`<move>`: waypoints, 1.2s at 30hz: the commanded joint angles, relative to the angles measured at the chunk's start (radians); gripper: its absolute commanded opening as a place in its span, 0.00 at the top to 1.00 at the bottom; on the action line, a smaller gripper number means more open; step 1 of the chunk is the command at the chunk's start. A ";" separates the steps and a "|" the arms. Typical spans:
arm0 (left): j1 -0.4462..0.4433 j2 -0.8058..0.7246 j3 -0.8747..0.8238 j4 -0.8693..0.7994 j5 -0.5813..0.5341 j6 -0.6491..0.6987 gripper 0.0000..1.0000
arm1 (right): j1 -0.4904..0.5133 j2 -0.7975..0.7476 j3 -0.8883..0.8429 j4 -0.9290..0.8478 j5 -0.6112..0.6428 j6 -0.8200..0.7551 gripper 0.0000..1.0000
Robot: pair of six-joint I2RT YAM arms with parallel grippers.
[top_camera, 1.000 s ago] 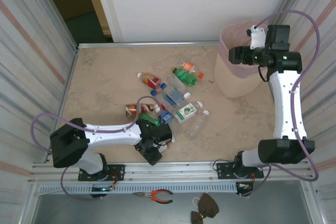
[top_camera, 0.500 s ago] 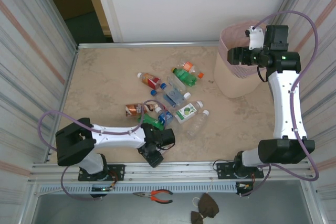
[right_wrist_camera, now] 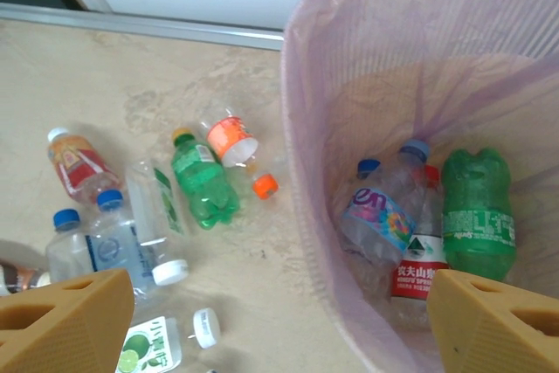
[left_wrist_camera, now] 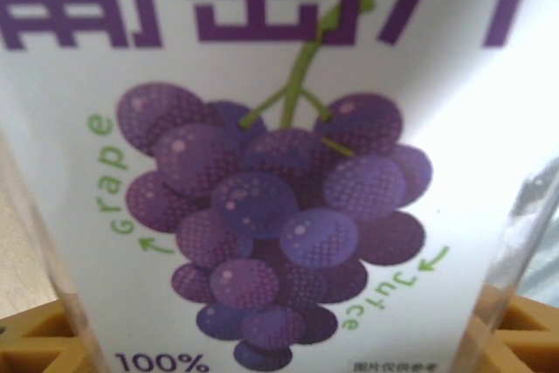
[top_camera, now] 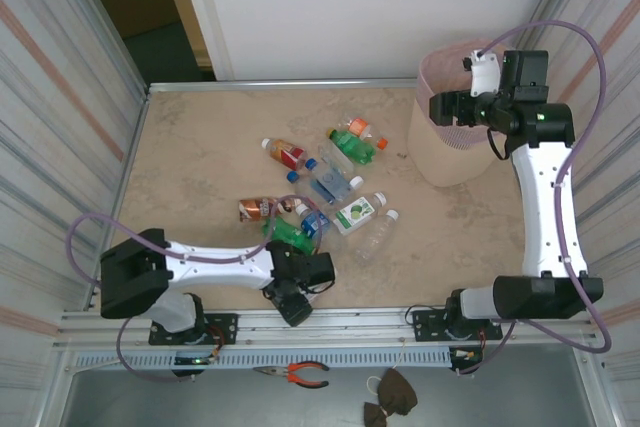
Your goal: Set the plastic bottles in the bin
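A white-labelled grape juice bottle [left_wrist_camera: 279,172] sits between my left gripper's [left_wrist_camera: 279,338] yellow fingertips [left_wrist_camera: 35,338], which press against its sides. That gripper [top_camera: 298,285] is low at the near edge of a pile of plastic bottles [top_camera: 330,187]. The pile holds a green bottle [top_camera: 355,145], a red-labelled one [top_camera: 287,153] and a lime-labelled one [top_camera: 355,213]. My right gripper [top_camera: 445,107] hangs open and empty over the near-left rim of the pink bin [top_camera: 450,152]. Inside the bin [right_wrist_camera: 301,128] lie a green bottle [right_wrist_camera: 476,203] and three clear ones [right_wrist_camera: 380,216].
Corrugated walls close in both sides of the table [top_camera: 200,157]. Pliers [top_camera: 300,374] lie on the ledge below the front rail. An orange-capped bottle [right_wrist_camera: 265,185] lies on the table beside the bin.
My left gripper slid slightly toward the near edge and closed its fingers on the grape juice bottle. The right arm shifted a little left over the bin, still open.
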 commanded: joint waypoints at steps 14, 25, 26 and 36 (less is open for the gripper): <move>0.067 -0.367 0.103 0.295 0.036 0.154 0.46 | 0.115 -0.237 -0.134 0.209 -0.226 0.176 0.14; 0.284 -0.445 0.141 0.694 0.362 0.275 0.47 | 0.152 -0.481 -0.430 0.707 -0.516 0.438 0.12; 0.301 -0.442 0.153 0.728 0.398 0.281 0.47 | 0.167 -0.495 -0.443 0.729 -0.535 0.442 0.12; 0.356 -0.399 0.277 0.899 0.639 0.300 0.47 | 0.355 -0.564 -0.493 0.847 -0.623 0.442 0.06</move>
